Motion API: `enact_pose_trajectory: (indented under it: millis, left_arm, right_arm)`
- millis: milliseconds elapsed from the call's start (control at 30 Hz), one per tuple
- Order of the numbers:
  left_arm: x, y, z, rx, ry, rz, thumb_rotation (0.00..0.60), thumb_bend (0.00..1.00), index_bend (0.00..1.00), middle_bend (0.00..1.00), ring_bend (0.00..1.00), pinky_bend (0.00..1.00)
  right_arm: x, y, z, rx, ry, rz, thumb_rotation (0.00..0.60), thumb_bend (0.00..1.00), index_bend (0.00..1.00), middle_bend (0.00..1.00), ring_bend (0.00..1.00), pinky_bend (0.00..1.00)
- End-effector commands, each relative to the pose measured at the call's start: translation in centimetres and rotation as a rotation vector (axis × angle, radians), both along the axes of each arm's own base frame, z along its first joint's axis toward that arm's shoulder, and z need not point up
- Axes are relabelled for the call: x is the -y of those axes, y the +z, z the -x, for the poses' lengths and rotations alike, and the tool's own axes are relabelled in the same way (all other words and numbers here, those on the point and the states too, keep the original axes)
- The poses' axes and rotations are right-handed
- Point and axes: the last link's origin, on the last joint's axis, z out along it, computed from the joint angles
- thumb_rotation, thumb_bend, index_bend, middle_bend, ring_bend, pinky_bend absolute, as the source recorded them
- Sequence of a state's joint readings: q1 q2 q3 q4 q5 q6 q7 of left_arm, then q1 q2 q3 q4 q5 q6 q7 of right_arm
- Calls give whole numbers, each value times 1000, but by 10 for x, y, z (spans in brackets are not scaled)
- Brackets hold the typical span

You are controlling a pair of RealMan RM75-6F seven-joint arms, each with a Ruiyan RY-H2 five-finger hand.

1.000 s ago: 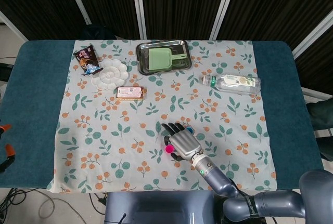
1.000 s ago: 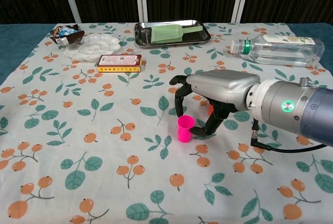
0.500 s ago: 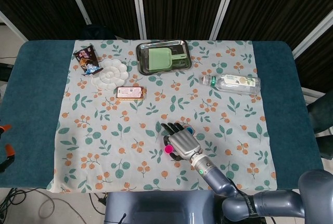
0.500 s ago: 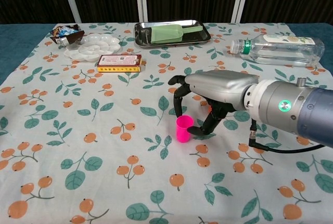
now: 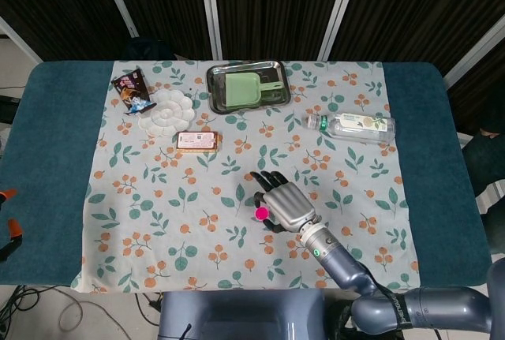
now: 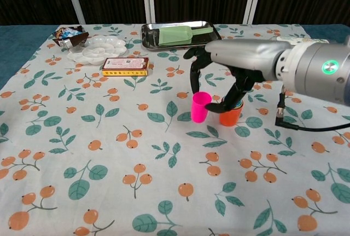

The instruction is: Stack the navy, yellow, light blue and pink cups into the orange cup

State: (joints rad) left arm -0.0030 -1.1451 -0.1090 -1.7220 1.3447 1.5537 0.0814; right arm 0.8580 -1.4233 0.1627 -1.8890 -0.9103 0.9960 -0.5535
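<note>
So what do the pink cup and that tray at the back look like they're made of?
Pink cup: likely plastic, with an even, saturated, matte colour. Tray: looks like metal, probably stainless steel, going by its grey, reflective rim; it holds a pale green scoop.

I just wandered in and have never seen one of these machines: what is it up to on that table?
The robot's right hand holds a pink cup lifted just above the flowered tablecloth, right beside an orange cup that stands on the cloth. It looks to be bringing the pink cup to stack into the orange one. The left hand is mostly out of sight.
</note>
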Motion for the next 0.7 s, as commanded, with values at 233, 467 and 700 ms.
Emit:
enact_pose_trajectory:
  millis: [233,467,700]
  left_arm:
    - [0,0,0,-2,1,0,600,615,232,84,4,0]
    - [0,0,0,-7,2,0,600,615,232,84,4,0]
    - [1,0,1,-12,3,3,600,614,232,84,4,0]
  right_arm:
    - [20,28,5,-35,-53,16,600,459,526,0,38,112]
    - [30,31,10,-46,-86,7,600,461,527,0,38,112]
    - [36,28,17,-72,-95,22,600,463,532,0,38,112]
